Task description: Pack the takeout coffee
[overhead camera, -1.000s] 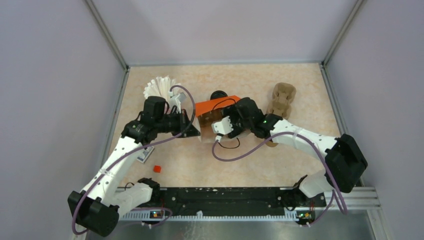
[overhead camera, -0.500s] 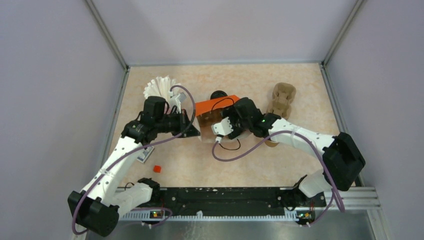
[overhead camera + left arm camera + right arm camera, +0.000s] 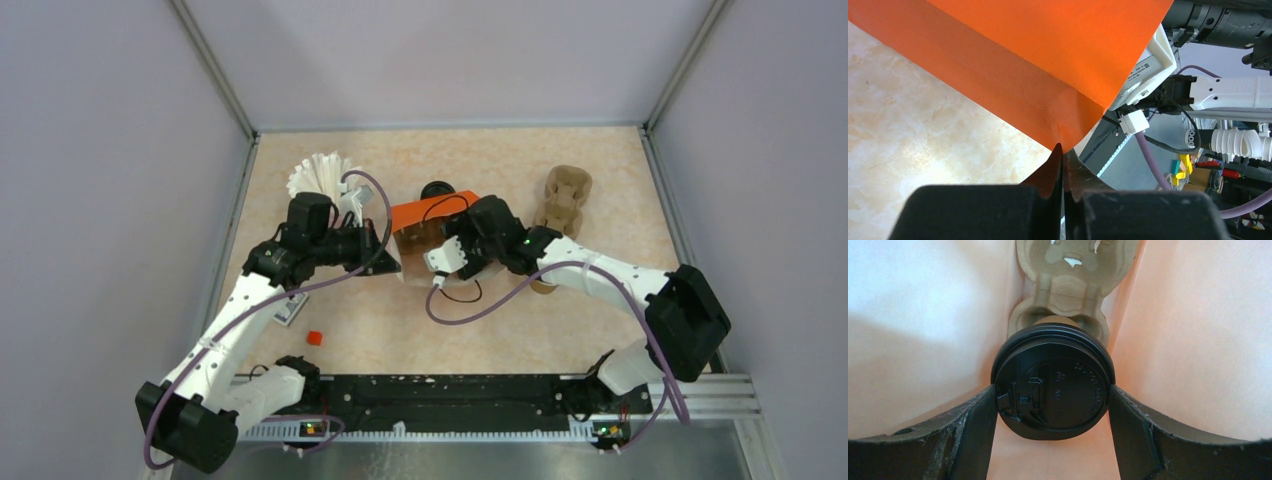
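Observation:
The takeout coffee (image 3: 1053,382) shows from above in the right wrist view: a round black lid on a brown cup. It is inside the orange bag (image 3: 425,212), over a moulded cardboard cup carrier (image 3: 1068,285) at the bag's bottom. My right gripper (image 3: 1053,400) is shut on the coffee, with a finger pressed to each side of the lid. In the top view the right wrist (image 3: 470,240) hides the cup. My left gripper (image 3: 1063,150) is shut on a folded edge of the orange bag (image 3: 1048,65) at its left side (image 3: 385,250).
A separate black lid (image 3: 436,189) lies behind the bag. A second cardboard carrier (image 3: 565,200) sits at the back right. A white fanned paper stack (image 3: 322,175) is at the back left. A small red block (image 3: 314,338) and a small packet (image 3: 290,310) lie near the left arm.
The right wrist has hardly moved at the bag's mouth. The left arm and the bag have not moved.

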